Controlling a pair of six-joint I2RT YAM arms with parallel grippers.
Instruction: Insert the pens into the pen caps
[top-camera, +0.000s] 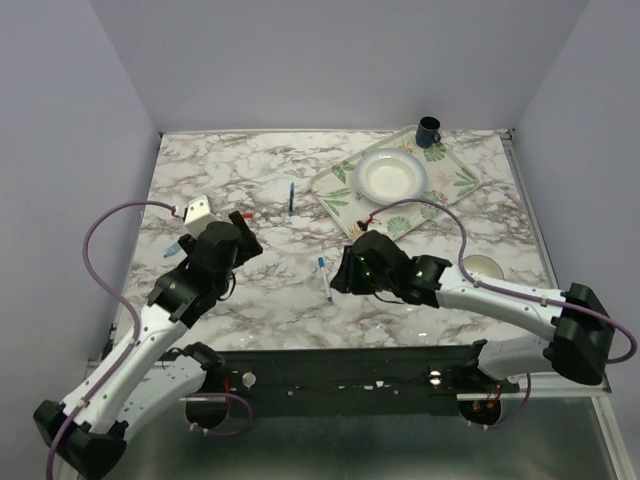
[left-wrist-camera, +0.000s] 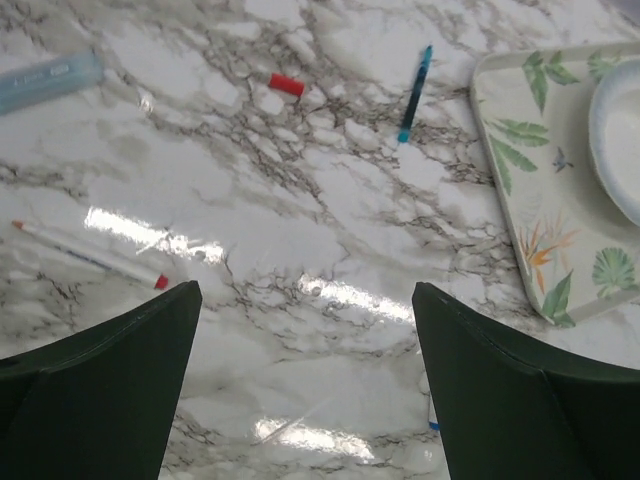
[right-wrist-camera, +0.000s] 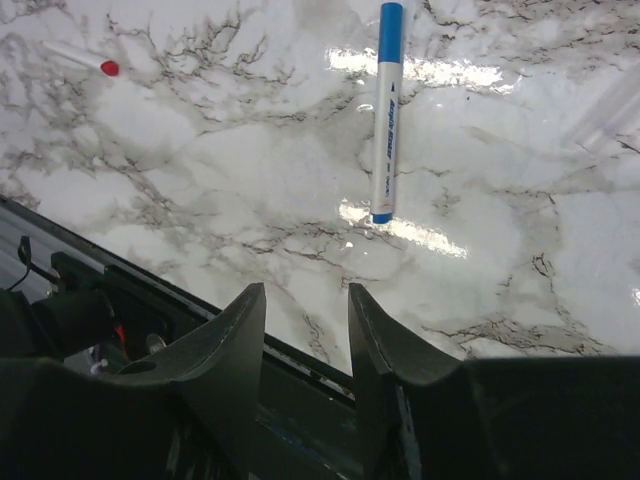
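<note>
Rolling is the risk: the right gripper (right-wrist-camera: 306, 292), fingers narrow and empty, could nudge the round blue pen (right-wrist-camera: 385, 110) away; left gripper (left-wrist-camera: 305, 290) gapes wide, empty.

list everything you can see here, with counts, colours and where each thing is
slim pen: 1, blue, mid table, left of the tray
blue-ended pen: 1, white barrel, just ahead of the right gripper
red-ended pen: 1, white barrel, near the left gripper
thick pen: 1, light blue, left side of the table
pen cap: 1, red, loose between the thick and slim pens; no other caps made out
tray: 1, leaf-patterned, far right
plate: 1, white with a blue rim, on the tray
mug: 1, dark blue, tray's far corner
disc: 1, cream, right edge
table: 1, marble
left gripper: open, empty
right gripper: open, empty
</note>
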